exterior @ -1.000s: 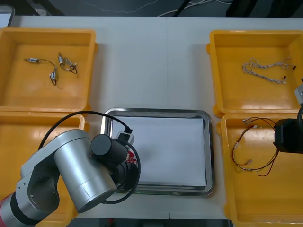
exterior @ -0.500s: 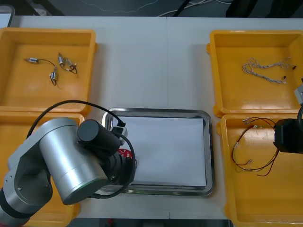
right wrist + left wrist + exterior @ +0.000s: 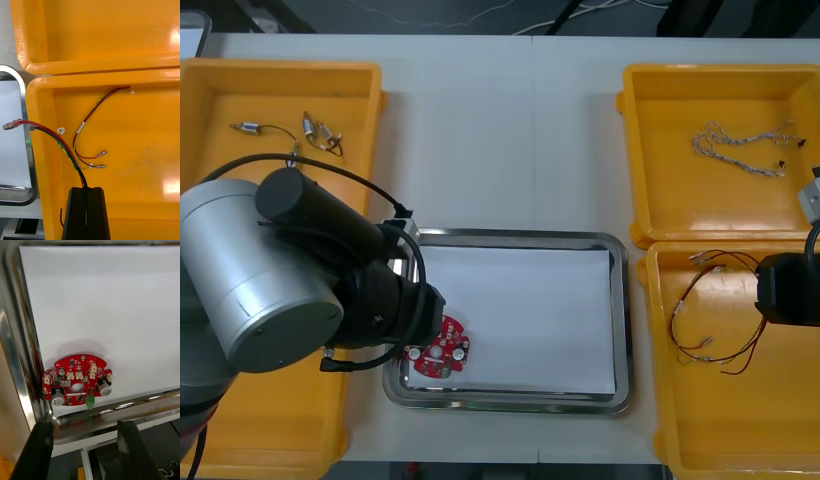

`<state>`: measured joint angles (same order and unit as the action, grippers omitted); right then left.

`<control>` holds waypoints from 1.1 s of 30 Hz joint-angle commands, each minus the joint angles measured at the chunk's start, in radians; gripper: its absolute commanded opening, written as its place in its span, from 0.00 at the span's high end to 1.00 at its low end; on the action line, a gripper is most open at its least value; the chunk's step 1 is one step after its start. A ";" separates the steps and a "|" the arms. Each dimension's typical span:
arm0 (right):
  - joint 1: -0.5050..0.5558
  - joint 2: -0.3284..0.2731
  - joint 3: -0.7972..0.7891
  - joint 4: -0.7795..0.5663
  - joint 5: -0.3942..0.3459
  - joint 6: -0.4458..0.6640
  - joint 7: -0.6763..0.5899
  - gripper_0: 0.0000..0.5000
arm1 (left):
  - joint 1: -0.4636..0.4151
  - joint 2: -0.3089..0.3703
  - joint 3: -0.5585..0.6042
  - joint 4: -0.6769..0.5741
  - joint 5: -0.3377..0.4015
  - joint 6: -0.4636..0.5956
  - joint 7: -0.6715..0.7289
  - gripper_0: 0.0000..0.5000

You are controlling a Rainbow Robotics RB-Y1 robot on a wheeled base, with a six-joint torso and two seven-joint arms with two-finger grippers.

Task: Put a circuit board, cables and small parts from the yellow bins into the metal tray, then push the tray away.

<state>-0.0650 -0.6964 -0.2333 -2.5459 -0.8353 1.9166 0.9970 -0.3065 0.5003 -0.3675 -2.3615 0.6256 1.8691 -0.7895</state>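
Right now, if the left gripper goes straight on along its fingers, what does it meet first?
Likely the white paper in the metal tray, beside the circuit board; depth is unclear. The left gripper is open.

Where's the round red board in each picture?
Front view: the round red circuit board lies in the shiny metal tray's near left corner.
Left wrist view: it lies in that corner, just beyond the open left gripper.
Right wrist view: that corner is outside it; the tray's rim runs beside a yellow bin.
Shared landmark: the tray's shiny rim.
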 commanded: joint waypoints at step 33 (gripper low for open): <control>-0.478 -0.037 0.769 0.084 0.025 0.003 0.114 1.00 | -0.046 0.193 0.553 0.172 0.040 0.038 -0.178 0.00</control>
<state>-0.4676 -0.7010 0.4522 -2.4788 -0.8037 1.9167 1.0748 -0.3108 0.6514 0.1594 -2.2074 0.6863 1.9129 -0.8859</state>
